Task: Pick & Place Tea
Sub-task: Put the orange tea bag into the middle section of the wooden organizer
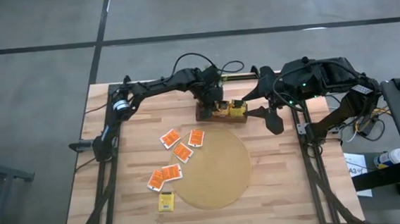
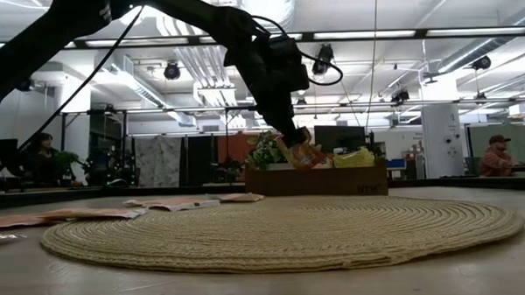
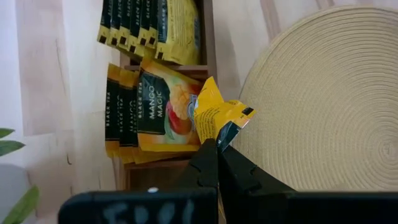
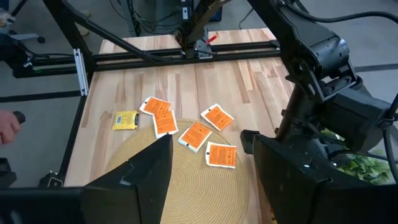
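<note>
The left gripper [image 3: 216, 146] pinches a yellow tea packet [image 3: 217, 113] just above the wooden box [image 1: 221, 115], its lower part hidden by the fingers. Right gripper [image 4: 208, 152] hovers beside the box, spread.

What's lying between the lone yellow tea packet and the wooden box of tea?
In the high view, orange tea packets lie between the yellow packet and the box, partly on the round mat.

- The high view looks straight down on the whole table [image 1: 276, 184].
- The low view sits at table height, facing across the round mat [image 2: 283, 230] into the room.
- The left wrist view is close above the box [image 3: 155, 171].
- The right wrist view looks across the table; all four show the mat.
</note>
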Tool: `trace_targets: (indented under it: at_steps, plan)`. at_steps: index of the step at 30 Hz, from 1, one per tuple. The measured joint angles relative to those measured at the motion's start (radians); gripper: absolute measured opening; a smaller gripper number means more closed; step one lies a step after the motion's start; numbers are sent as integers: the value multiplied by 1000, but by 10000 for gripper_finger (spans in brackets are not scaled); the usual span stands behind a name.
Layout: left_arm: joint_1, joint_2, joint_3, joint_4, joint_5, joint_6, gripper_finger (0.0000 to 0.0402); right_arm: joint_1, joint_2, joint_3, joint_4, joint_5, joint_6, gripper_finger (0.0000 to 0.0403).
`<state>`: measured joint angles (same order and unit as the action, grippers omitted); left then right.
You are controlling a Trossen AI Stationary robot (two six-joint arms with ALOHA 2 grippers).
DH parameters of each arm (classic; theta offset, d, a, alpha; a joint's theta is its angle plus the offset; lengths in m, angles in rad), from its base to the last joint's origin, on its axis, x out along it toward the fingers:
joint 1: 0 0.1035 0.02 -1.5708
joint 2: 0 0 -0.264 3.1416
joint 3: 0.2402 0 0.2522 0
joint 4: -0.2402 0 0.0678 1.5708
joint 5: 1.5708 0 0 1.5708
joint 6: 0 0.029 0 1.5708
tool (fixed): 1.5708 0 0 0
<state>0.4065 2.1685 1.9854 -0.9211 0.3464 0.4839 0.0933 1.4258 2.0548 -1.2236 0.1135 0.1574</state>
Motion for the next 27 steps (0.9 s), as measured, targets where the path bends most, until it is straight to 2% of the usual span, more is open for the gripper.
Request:
trace_targets:
  at_steps: [21,27]
  plan:
    - [2,0,-4,-25,-7,-23,0,0,0,0,0,0,0,219]
    - [2,0,-4,14,-50,-36,3,0,0,0,0,-3,11,219]
